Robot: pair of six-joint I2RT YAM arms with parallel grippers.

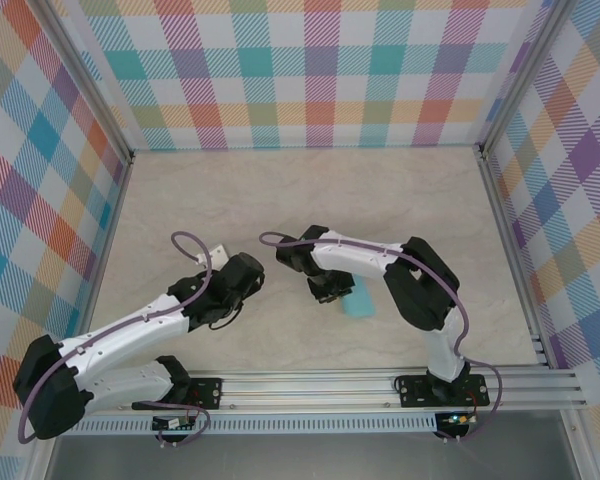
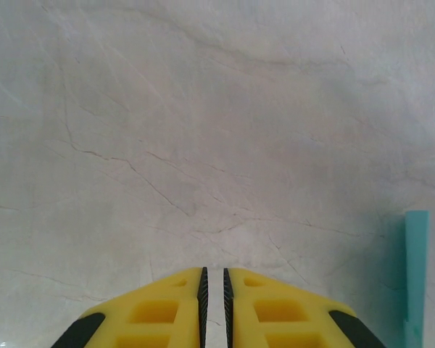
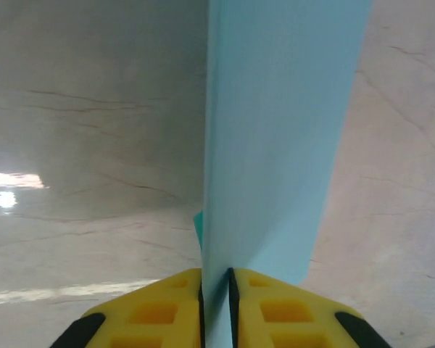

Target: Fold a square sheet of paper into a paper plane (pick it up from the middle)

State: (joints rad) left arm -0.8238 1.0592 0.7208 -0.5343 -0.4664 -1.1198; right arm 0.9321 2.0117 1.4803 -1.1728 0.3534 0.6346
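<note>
The square sheet of paper (image 3: 275, 130) is light turquoise and folded into a long narrow band. In the right wrist view it runs straight out from my right gripper (image 3: 216, 274). Its folded edge stands between the jaws, which are a narrow gap apart. From above, a small turquoise patch of the paper (image 1: 361, 300) shows beside the right gripper (image 1: 332, 290), partly under the arm. Whether it has the paper plane's shape, I cannot tell. My left gripper (image 2: 213, 274) hovers over bare table with a thin gap and nothing in it. The paper's edge (image 2: 416, 268) lies to its right.
The marble-look tabletop (image 1: 310, 200) is walled by checked panels at the back (image 1: 310, 70) and on both sides. A metal rail (image 1: 360, 385) with the arm bases runs along the near edge. The left gripper (image 1: 242, 275) sits left of the right one, a short gap between them.
</note>
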